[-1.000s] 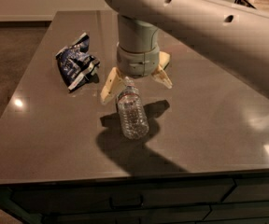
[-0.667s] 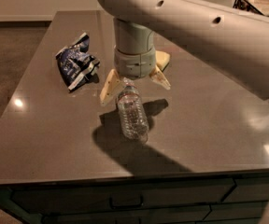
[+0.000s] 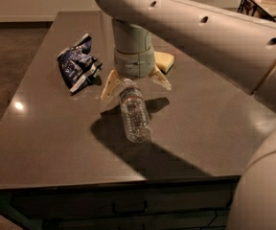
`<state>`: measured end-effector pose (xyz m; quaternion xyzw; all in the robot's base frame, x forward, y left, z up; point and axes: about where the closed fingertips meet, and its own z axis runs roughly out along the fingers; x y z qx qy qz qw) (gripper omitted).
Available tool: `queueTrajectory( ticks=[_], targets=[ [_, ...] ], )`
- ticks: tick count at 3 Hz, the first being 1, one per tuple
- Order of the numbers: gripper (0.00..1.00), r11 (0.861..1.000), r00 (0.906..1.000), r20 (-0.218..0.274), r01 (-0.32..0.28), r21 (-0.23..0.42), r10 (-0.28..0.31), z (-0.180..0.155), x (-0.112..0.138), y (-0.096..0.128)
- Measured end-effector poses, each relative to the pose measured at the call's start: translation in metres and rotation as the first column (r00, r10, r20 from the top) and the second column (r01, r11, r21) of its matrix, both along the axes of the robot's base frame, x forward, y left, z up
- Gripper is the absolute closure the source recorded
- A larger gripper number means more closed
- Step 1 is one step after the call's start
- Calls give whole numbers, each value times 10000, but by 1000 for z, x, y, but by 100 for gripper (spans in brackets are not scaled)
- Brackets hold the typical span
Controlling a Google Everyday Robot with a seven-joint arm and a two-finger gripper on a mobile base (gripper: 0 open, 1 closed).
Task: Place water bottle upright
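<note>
Over to the dark grey table [image 3: 42, 128], and there, low above its middle: the gripper [image 3: 135, 83]. Hangs from a thick pale arm [image 3: 200, 28] sweeping in from the right and across the top. Points straight down at the table. Fingers [image 3: 110, 86] splayed wide, one flaring out left, the other right, clamping nothing at all.

Now the water bottle [image 3: 135, 116]. Lies tipped over on the table, not upright, long axis running far to near. Cap end at the far side, tucked right between those two spread fingers and partly hidden under the gripper's base. Base end pointing toward the near edge, leaning a touch right. Clear ribbed body, thin reddish band near the shoulder. Hard to say whether either finger actually touches the neck; looks like a gap on both sides. Beside it, a broad shadow [image 3: 128, 152] spreading right and toward the near edge.

Left and a bit farther back: a crumpled blue-and-white snack bag [image 3: 78, 67], apart from the bottle and not touching the left finger. Behind the gripper, a little to the right: a pale yellow sponge [image 3: 164, 61], flat on the table, partly hidden by the right finger. Way off in the far right corner, beyond the table: a dark wire basket [image 3: 265, 4]. Below the near edge, a drawer front [image 3: 128, 207] in deep shade.
</note>
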<state>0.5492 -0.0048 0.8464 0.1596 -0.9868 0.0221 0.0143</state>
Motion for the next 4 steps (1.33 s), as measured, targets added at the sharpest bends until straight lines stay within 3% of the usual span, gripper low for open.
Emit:
queueTrajectory(
  ticks=[1,3,4],
  targets=[
    [18,10000,10000,-19,-89,10,89,0,8,4],
    [65,9994,9993,-136,-339,94,340,-4,13,8],
    [87,9925,9959,149,-907,818,897,13,14,9]
  ],
)
